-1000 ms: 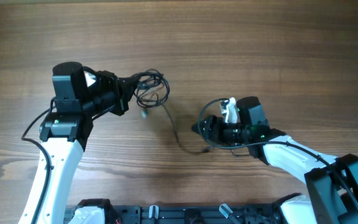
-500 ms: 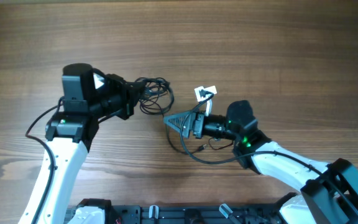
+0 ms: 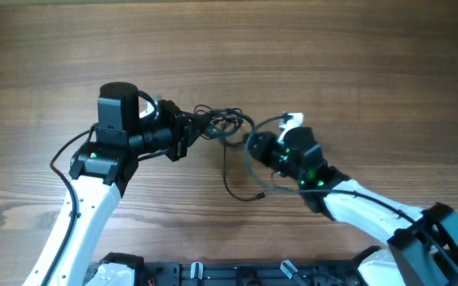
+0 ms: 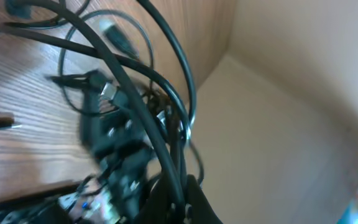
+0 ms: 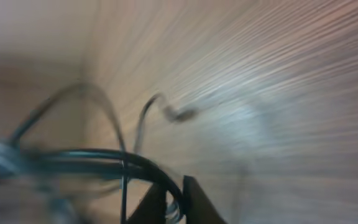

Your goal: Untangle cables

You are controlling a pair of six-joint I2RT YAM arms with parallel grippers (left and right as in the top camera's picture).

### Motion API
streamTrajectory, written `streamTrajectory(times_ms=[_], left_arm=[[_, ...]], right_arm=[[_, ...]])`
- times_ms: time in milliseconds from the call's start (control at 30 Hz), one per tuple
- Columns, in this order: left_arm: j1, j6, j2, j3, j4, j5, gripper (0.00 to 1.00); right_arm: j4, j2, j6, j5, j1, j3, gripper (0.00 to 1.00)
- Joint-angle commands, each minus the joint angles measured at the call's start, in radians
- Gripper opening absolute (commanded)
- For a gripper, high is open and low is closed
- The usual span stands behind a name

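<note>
The cables [image 3: 223, 123] form a small black tangle in the middle of the wooden table, held between both arms. My left gripper [image 3: 191, 129] reaches in from the left and is shut on several strands, which run straight into my jaws [image 4: 180, 202] in the left wrist view. My right gripper [image 3: 253, 145] sits just right of the tangle, shut on one black cable [image 5: 104, 155] that curves into its jaws [image 5: 174, 202]. One loose strand trails toward the front and ends in a small plug [image 3: 259, 193]. Both wrist views are blurred.
The bare wooden table [image 3: 372, 63] spreads out on all sides. A black frame [image 3: 213, 274] runs along the front edge between the arm bases. A small white piece [image 3: 293, 121] shows on top of the right gripper.
My left gripper has carried the tangle to the right. My right gripper has swung up to the tangle's right side and closed from open onto a cable.
</note>
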Motion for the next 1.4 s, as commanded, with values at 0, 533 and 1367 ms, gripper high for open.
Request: streamTrajectory(times_ms=[0,533,1367], left_arm=[[0.009,0.183,-0.041,0.017,0.007,0.121,0.04],[0.032,0.862,-0.061,0.017,-0.100,-0.067,0.04],[-0.080,1.332,-0.061,0.017,-0.121,0.203,0.04]], right_arm=[[-0.117,-0.072,-0.093,0.077,-0.106,0.001,0.07],[-0.570,-0.502,-0.498,-0.046,-0.344,0.001,0.44],[-0.196,-0.320,-0.542,-0.597,-0.146,0.001,0.54]])
